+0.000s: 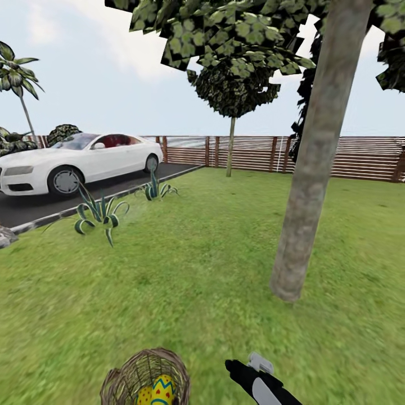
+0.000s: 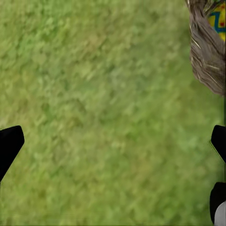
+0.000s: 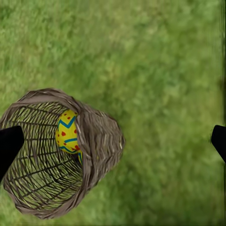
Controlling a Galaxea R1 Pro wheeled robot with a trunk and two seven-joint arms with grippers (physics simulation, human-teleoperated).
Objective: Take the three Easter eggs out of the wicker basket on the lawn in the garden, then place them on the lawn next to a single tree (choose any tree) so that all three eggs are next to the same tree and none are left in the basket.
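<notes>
Wicker basket (image 1: 145,376) on lawn (image 1: 185,270) holds Easter eggs (image 1: 160,390).

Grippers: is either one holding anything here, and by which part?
Nothing is held. Left gripper and right gripper both stand open over the lawn; an Easter egg sits inside the wicker basket.

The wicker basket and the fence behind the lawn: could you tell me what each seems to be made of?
The wicker basket looks like loosely woven light-brown twigs, matte, with gaps showing between strands. The fence appears to be brown wooden slats laid horizontally between posts, though this is a render.
</notes>
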